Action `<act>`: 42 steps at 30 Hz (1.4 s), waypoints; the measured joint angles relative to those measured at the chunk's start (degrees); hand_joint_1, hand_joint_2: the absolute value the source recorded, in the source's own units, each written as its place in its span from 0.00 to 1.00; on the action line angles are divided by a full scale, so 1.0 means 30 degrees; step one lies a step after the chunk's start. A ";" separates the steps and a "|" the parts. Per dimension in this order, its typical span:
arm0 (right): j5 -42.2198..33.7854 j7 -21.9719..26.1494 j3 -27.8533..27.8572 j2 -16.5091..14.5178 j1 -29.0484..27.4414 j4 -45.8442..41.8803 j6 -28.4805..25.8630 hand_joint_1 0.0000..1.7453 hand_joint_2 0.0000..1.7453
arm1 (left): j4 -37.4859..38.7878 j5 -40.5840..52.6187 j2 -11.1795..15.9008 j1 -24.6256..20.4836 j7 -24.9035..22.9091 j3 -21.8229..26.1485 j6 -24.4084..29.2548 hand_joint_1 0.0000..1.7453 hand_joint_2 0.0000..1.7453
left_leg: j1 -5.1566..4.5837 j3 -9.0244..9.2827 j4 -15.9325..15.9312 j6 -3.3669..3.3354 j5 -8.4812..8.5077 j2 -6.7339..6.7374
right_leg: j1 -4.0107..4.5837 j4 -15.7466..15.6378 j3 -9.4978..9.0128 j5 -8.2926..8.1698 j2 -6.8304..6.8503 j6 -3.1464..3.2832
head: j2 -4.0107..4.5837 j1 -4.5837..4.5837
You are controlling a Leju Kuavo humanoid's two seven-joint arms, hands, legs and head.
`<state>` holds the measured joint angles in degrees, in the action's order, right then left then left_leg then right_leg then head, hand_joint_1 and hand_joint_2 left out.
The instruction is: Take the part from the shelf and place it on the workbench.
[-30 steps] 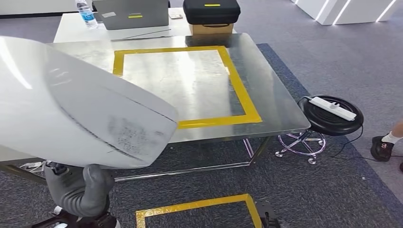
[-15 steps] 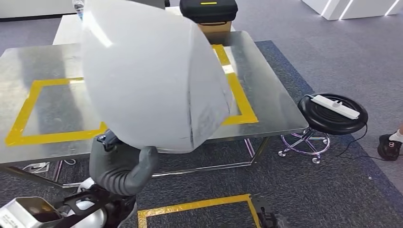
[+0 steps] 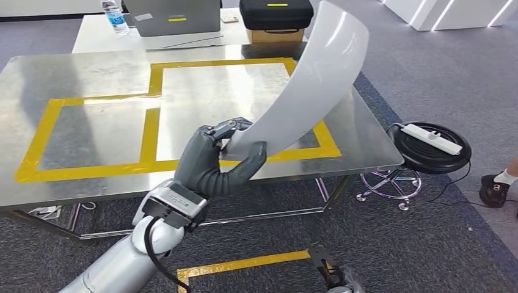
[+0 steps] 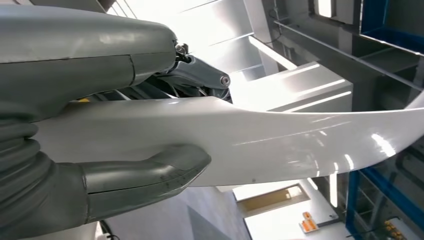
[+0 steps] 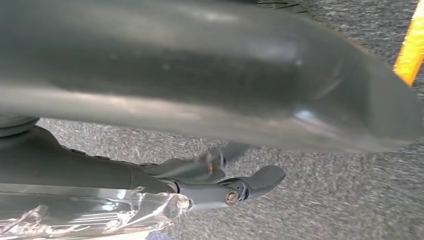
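Nearest you, the right hand [image 5: 210, 100] hangs low over the grey carpet; the wrist view is too blurred and close for you to tell whether its fingers are apart or together, and you can see nothing in them.

A little further out, your left hand [image 3: 217, 162] has the part [image 3: 305, 85], a long curved white panel. The thumb presses one face near its lower end and the fingers [image 3: 227, 127] wrap the other, so the hand is clamped on it. The left wrist view shows the same hold: thumb under the white part [image 4: 240, 140], darker fingers over it. The panel rises up and to the right from the hand, in the air above the right part of the steel tabletop [image 3: 85, 85] and not touching it.

So judge the task as well past halfway: the part is off the shelf and carried to the workbench, and what remains is to lower it flat, probably inside the yellow tape outline [image 3: 149, 131], and let go.

As for containers, at the far end a black case [image 3: 273, 13] sits shut on a cardboard box [image 3: 269, 35]; you cannot see what either holds. A water bottle [image 3: 115, 17] stands to the left of them.
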<state>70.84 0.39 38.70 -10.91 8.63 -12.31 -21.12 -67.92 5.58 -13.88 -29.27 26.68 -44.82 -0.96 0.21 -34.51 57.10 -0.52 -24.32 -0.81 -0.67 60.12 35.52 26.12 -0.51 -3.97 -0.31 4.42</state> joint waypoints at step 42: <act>-0.0610 -0.0218 -0.1526 0.0009 0.0111 -0.0036 0.0033 0.00 0.00 | 0.7436 -0.5152 -0.2000 -0.2083 0.0384 -0.4791 0.0078 1.00 1.00 | -0.0177 0.0121 0.0038 0.0237 -0.0149 -0.0060 | -0.0105 -0.0525 -0.0102 -0.0596 -0.0074 -0.0002 | -0.0009 0.0204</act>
<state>69.01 -0.27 34.12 -10.88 8.96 -12.41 -21.03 -45.61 -9.88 -19.88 -35.52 27.83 -59.20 -0.73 -0.32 -34.15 57.22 0.19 -24.77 -0.98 -0.99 58.54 35.21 24.33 -0.73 -3.98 -0.33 5.03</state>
